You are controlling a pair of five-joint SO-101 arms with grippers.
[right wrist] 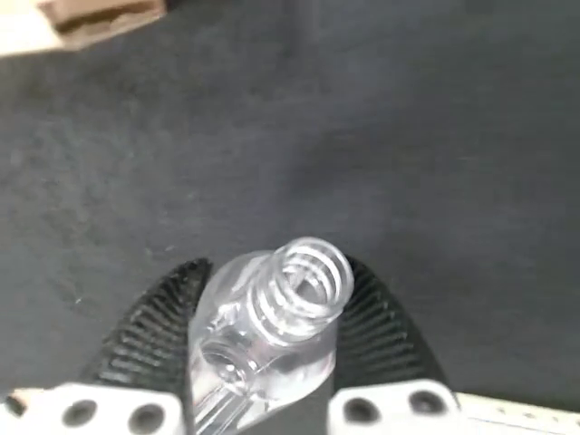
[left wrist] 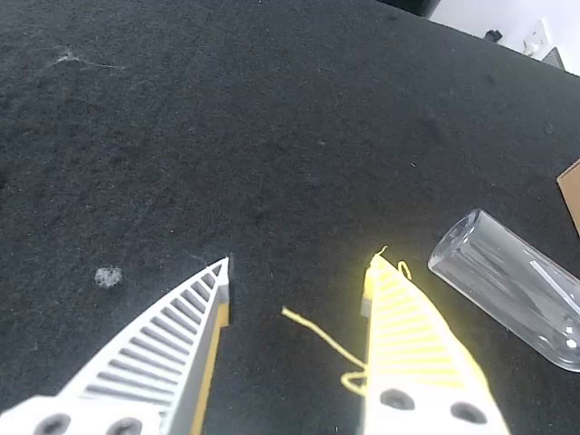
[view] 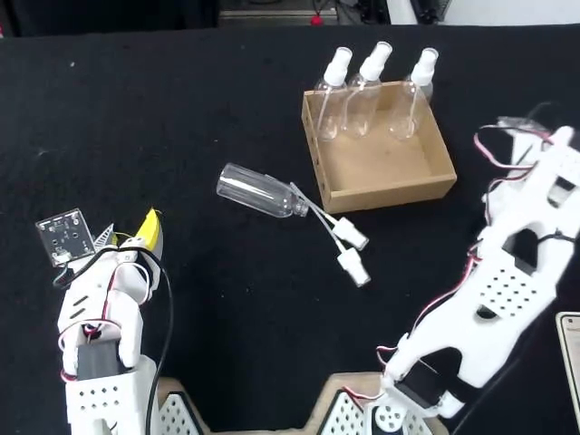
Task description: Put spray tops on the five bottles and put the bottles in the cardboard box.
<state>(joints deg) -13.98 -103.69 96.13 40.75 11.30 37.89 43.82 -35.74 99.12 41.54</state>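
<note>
The cardboard box [view: 435,181] stands at the back centre, and three bottles with spray tops [view: 362,91] lean on its far wall. One clear uncapped bottle [view: 258,192] [left wrist: 507,285] lies on the black cloth left of the box. Two loose spray tops [view: 352,251] with tubes lie just in front of that bottle's neck. Near the front left, my left gripper [view: 130,227] [left wrist: 299,265] is open and empty, short of the lying bottle. My right gripper [right wrist: 281,272] is shut on another clear bottle [right wrist: 290,308], threaded neck bare, to the right of the box.
A small circuit board [view: 63,236] sits beside the left arm. The right arm [view: 517,272] stretches along the table's right side. A corner of the box [left wrist: 573,186] shows in the left wrist view. Black cloth covers the table.
</note>
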